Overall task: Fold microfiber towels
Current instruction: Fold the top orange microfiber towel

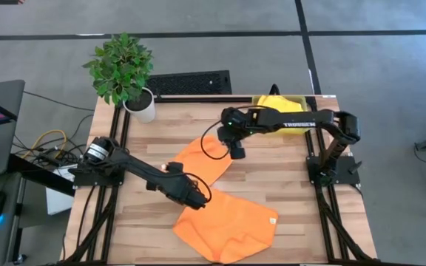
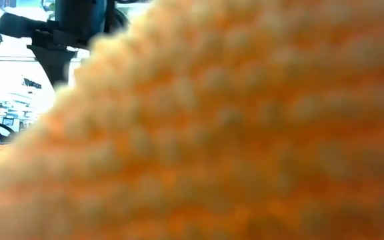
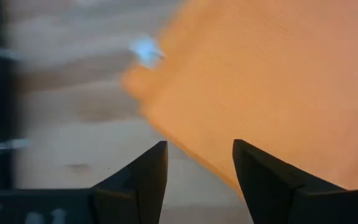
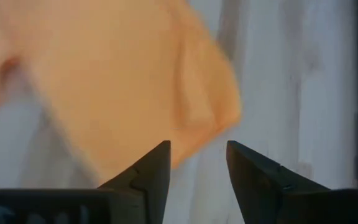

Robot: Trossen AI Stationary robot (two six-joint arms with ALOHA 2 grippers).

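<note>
Both grippers stood with jaws apart and empty: the left gripper point(image 1: 198, 201) above the left edge of the orange towel point(image 1: 224, 214), the right gripper point(image 1: 237, 153) above its far corner. The towel ran diagonally between them, apparently half-folded. Released loosely, the fold could spring back or skew.

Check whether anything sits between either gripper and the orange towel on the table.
Nothing visible does. The left gripper and right gripper both hang open right over the orange towel, with only bare cloth and table showing between their fingers in the wrist views.
</note>
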